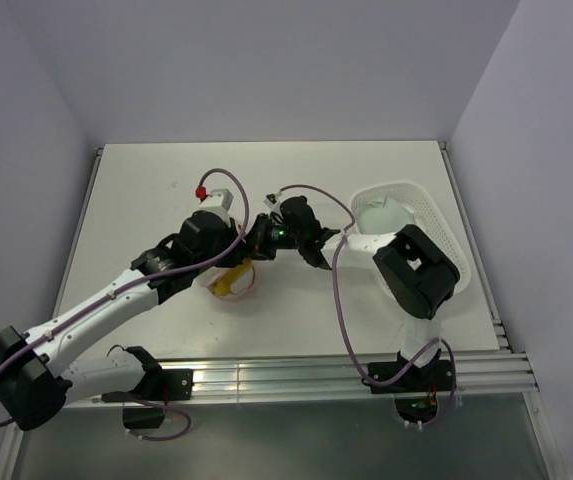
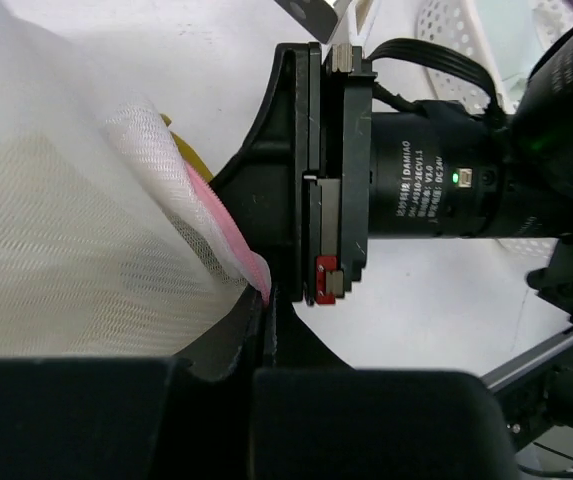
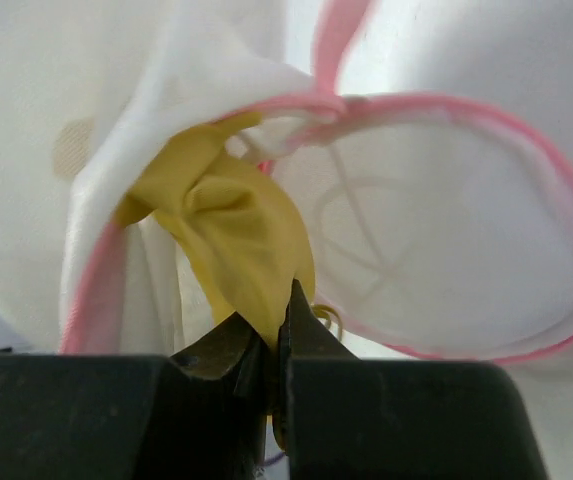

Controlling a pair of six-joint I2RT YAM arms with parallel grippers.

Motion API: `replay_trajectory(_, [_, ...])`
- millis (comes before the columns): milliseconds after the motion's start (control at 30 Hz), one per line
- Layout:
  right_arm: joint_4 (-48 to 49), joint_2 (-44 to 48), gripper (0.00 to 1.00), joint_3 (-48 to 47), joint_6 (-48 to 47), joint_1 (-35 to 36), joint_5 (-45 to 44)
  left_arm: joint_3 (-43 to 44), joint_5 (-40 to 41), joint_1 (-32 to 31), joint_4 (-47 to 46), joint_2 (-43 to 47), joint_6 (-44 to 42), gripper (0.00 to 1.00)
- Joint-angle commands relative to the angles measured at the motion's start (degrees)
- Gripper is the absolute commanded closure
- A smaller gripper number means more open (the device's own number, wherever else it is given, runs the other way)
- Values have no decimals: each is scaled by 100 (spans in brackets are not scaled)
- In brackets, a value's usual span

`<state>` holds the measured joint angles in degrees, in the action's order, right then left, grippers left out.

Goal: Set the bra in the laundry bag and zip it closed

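Mustard-yellow bra (image 3: 228,225): we judge it soft, light, floppy; it hangs at the laundry bag (image 3: 436,220) mouth | right pincer (image 3: 278,342) clamped on its folded edge | left pincer (image 2: 266,298) nips the bag's pink rim (image 2: 228,238) | we would hold the padded fold, where it is thick.

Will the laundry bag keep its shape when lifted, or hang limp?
Probably limp: the laundry bag drapes in folds from the left end effector. Likely light: thin see-through mesh. Its pink rim holds a loop, perhaps stiffer.
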<state>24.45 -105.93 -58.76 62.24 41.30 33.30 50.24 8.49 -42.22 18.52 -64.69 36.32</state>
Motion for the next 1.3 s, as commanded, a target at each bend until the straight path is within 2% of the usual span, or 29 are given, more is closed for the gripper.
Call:
replay_trajectory(0, [1218,186,100,207,657,-69,-323,30,-270,-41,10,228,157,100])
replay_trajectory(333, [1871,1091,100,1015,1045,-368,-930,-14,363,-41,644,474,350,100])
replay_trajectory(467, [1705,1661,100,1306,922,-430,-1343,-23,250,-41,618,422,394,100])
replay_trajectory(600, [1589,1874,100,1437,781,-412,-1668,-111,-276,-41,205,317,482,100])
replay_trajectory(767, [1941,2102,100,1885,957,-351,-2204,-137,-1182,-76,-586,70,859,100])
replay_trajectory(933, [1406,2577,100,1974,729,-333,-2907,-312,-1771,-182,-1148,175,1202,100])
replay_trajectory(1033, [1387,2832,100,2114,728,-219,-3320,-576,-2289,-182,-1990,228,1632,100])
replay_trajectory(1133, [1493,3025,100,2290,772,-53,-3795,-1041,-2764,-182,-3430,228,2326,100])
replay_trajectory(1167, [1502,3104,100,2334,746,-8,-3874,-1216,-2965,-190,-4174,185,2501,100])
replay_trajectory(1267, [1423,3201,100,2343,545,141,-4094,-1210,-3046,-182,-4646,97,2811,100])
